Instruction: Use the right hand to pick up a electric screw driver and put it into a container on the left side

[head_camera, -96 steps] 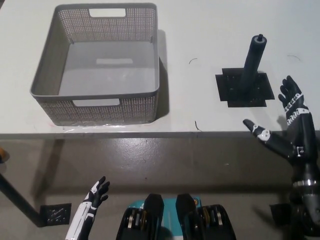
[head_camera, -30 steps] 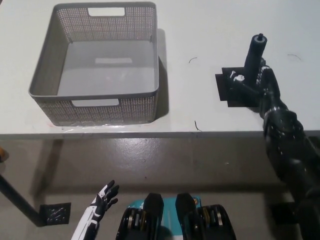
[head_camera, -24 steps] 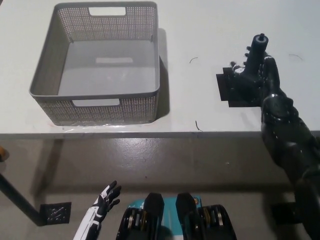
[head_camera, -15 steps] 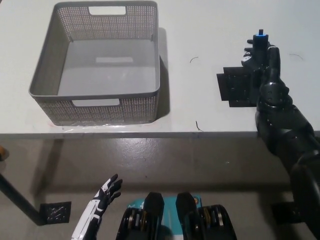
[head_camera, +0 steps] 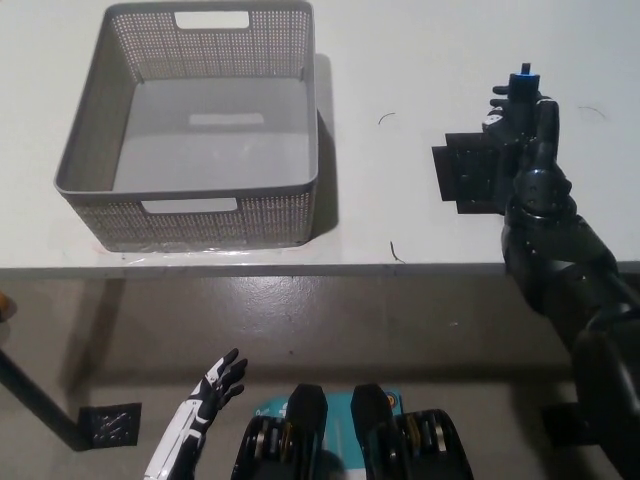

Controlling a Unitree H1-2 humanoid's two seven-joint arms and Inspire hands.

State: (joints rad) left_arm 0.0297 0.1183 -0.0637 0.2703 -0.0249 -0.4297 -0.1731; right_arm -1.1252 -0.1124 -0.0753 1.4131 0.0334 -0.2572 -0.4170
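Gripping the electric screwdriver [head_camera: 519, 84], our black right hand [head_camera: 524, 125] is wrapped around the tool's dark body so that only its blue-tipped top shows above the fingers [head_camera: 497, 97]. The tool stands upright in the grasp, over the far right corner of the black mat [head_camera: 472, 178]; we cannot tell from this steep angle whether its base touches the mat or hangs above it. Our right forearm runs from the hand down across the table's near edge and off toward the lower right.

The mat lies flat on the white table [head_camera: 400, 60], its near side close to the table's front edge. Between the mat and the grey perforated container [head_camera: 192, 130] the tabletop is bare, apart from two thin dark marks [head_camera: 386, 119], one near the middle and one by the front edge. That strip is the open room we see between tool and container.

The container sits on the left part of the table, well apart from the tool. Its near wall stands just behind the front edge, with a handle slot cut in it; the far wall has a matching slot. The inside is open from above and nothing lies in it.

Our white left hand [head_camera: 214, 385] rests low at the lower left, below the table edge, over the grey floor, fingers spread and holding nothing.
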